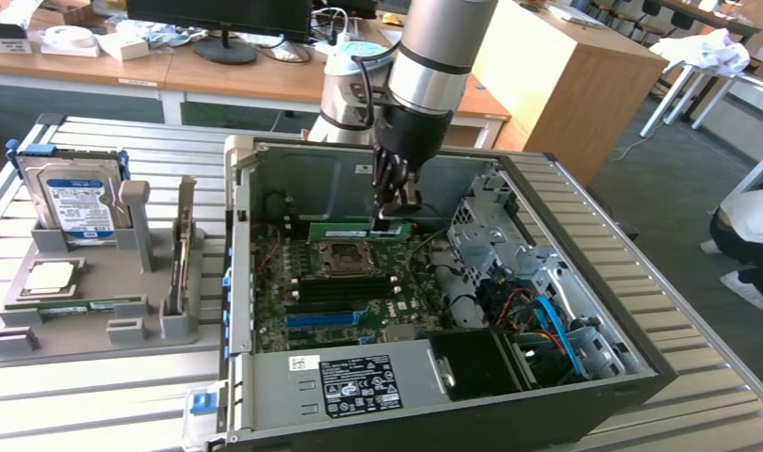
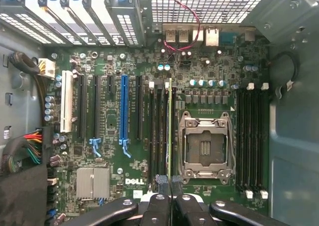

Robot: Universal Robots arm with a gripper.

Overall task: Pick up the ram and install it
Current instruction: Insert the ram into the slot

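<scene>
My gripper (image 1: 393, 215) reaches down into the open computer case (image 1: 633, 311), shut on the ram (image 1: 352, 229), a thin green stick with a white label. In the wrist view the ram (image 2: 170, 131) is edge-on, running straight out from the black fingers (image 2: 158, 206). It lines up with the black memory slots (image 2: 158, 136) beside the empty processor socket (image 2: 204, 146). In the exterior view the stick is at the far side of the socket (image 1: 344, 256), just over the motherboard. I cannot tell whether it touches a slot.
A grey fixture (image 1: 118, 330) at the exterior view's left holds a blue-labelled hard drive (image 1: 75, 202), a silver processor chip (image 1: 49, 276) and another green stick (image 1: 77, 306). Drive cages and cables (image 1: 545, 311) crowd the case's right side. A person (image 1: 753, 231) crouches at the far right.
</scene>
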